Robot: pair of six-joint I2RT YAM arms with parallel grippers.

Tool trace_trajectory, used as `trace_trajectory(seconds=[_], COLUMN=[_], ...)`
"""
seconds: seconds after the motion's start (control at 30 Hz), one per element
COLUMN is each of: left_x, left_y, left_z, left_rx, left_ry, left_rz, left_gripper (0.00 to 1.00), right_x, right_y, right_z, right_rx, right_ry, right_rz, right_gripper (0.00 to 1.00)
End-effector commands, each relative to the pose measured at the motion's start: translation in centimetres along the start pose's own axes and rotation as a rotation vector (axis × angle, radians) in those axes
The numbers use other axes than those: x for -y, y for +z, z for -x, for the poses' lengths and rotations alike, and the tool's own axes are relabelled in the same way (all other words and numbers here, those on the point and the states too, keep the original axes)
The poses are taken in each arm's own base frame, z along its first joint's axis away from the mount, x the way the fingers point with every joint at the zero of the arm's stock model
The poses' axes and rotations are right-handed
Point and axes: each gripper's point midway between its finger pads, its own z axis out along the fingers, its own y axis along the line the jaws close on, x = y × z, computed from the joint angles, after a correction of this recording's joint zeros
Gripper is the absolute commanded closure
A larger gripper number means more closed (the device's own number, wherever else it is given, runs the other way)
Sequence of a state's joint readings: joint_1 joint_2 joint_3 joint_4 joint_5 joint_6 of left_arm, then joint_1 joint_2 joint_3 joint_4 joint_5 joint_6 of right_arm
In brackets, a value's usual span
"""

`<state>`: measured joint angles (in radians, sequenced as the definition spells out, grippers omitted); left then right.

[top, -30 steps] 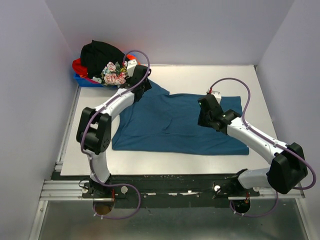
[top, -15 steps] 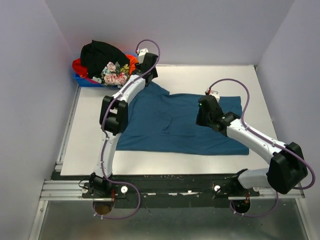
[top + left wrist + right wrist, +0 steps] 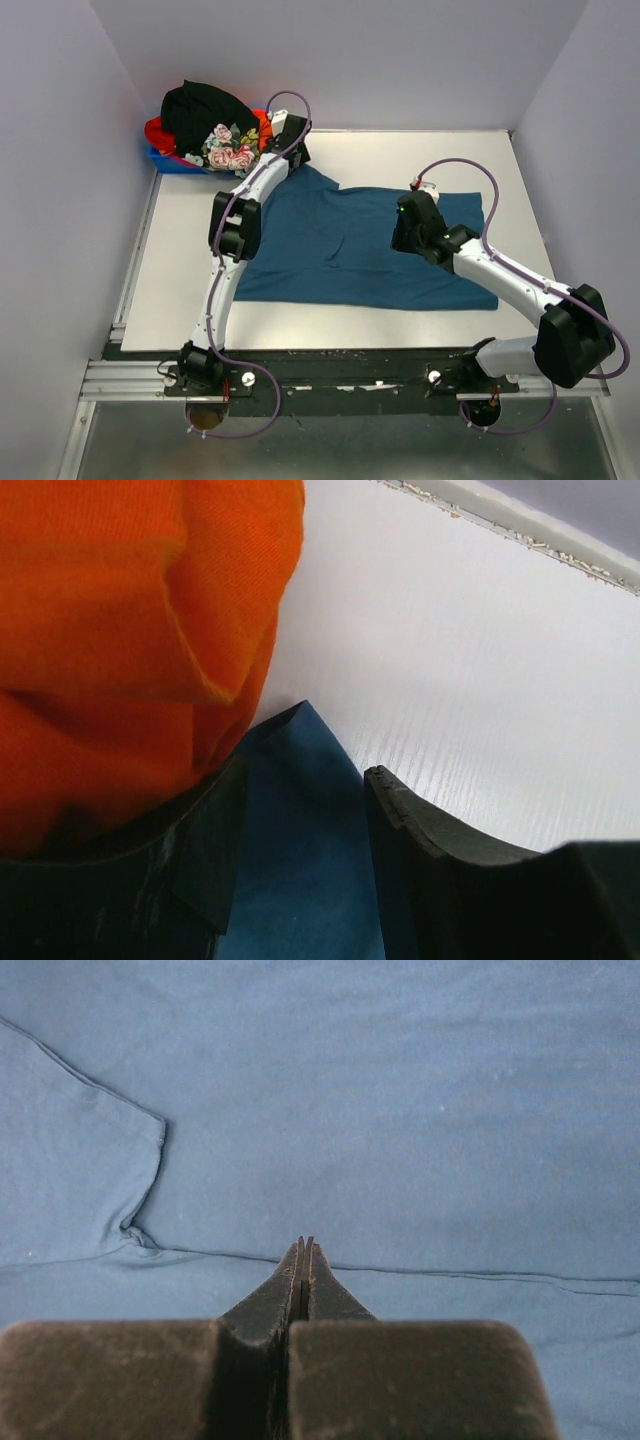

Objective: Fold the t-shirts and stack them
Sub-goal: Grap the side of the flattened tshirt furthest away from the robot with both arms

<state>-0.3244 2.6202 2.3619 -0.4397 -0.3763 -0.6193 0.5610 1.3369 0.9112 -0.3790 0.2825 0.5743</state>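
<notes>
My left claw (image 3: 305,780) stands spread over the far left corner of the teal-blue t-shirt (image 3: 345,255), which lies flat on the surface (image 3: 180,260). The orange-red t-shirt (image 3: 120,630) bulges just beside that corner. My right claw (image 3: 303,1247), pressed together and empty, is over the teal-blue t-shirt's right half.

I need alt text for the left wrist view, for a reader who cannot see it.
The open left gripper frames a pointed corner of the teal-blue t-shirt on the white table. An orange-red t-shirt fills the upper left.
</notes>
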Motion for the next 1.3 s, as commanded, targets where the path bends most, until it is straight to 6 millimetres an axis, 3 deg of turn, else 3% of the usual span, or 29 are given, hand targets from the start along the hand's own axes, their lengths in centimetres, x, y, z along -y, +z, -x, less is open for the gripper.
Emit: trace_trajectory(seconds=[0.0,0.13,0.3,0.4,0.73,0.83,1.23,1.27], left_x=[0.1,-0.5,-0.2,-0.1,0.0,0.4,5.6,5.6], left_y=[0.6,1.5,1.2,0.8,-0.7,-1.2,-4.1,-4.2], left_z=[-0.9,-2.2,-1.0,-0.2,1.2,1.5,-3.3,-3.3], left_rx=[-0.071,-0.131,-0.087,-0.059,-0.024,-0.024,-0.111,-0.106], left_ry=[-0.085,-0.138,-0.133,-0.111,-0.099,-0.115,-0.064,-0.059], left_rz=[-0.041,-0.056,-0.083,-0.097,-0.098,-0.107,-0.213,-0.208], left_gripper=[0.41,0.44,0.86,1.00,1.00,1.00,1.00,0.96], right_x=[-0.1,0.0,0.2,0.4,0.7,0.8,1.6,1.6], right_y=[0.1,-0.2,-0.2,-0.3,-1.2,-1.1,-1.8,-1.9], right_z=[0.7,1.2,1.4,1.9,5.6,5.8,6.0,6.1], right_rx=[0.018,0.027,0.029,0.030,0.064,0.061,0.061,0.064], right_ry=[0.000,0.007,0.010,0.016,0.057,0.063,0.081,0.083], right_rz=[0.006,0.001,-0.009,-0.020,-0.011,-0.015,-0.015,-0.014], right_gripper=[0.99,0.99,0.99,0.99,0.99,0.99,0.99,0.99])
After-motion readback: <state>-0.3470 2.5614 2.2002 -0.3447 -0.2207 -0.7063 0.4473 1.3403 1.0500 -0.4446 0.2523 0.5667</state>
